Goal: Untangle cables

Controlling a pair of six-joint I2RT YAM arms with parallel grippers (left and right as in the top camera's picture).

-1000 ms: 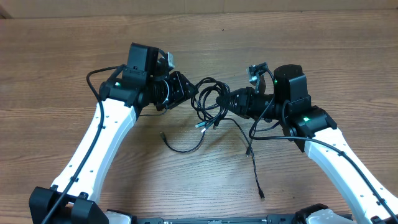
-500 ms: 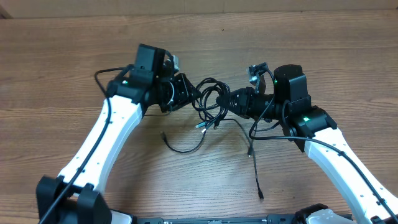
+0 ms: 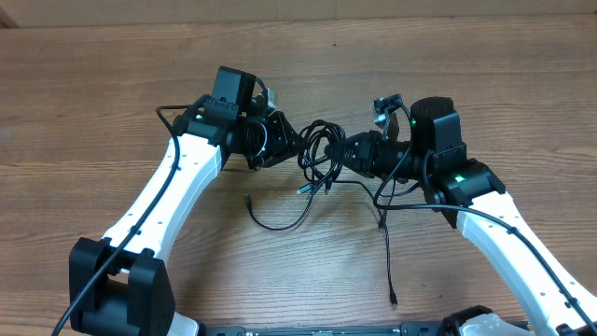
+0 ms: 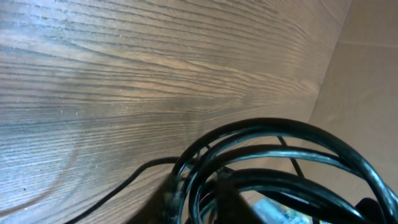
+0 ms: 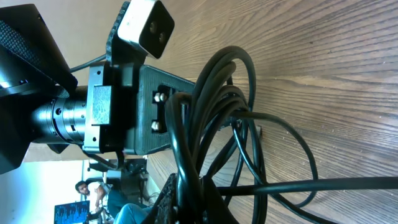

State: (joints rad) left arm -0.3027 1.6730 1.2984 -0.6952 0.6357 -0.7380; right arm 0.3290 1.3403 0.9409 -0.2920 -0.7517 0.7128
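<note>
Jaws of right gripper (image 3: 343,155) clamped on cables (image 3: 320,154), black loops converging into the grip. Tangled in a bundle between both grippers, hanging above table (image 3: 466,56), with loose tails curving toward the near edge. Left gripper (image 3: 287,142) just beside the loops, nosed in close; its jaws stand slightly apart; cannot tell whether they are moving.
</note>
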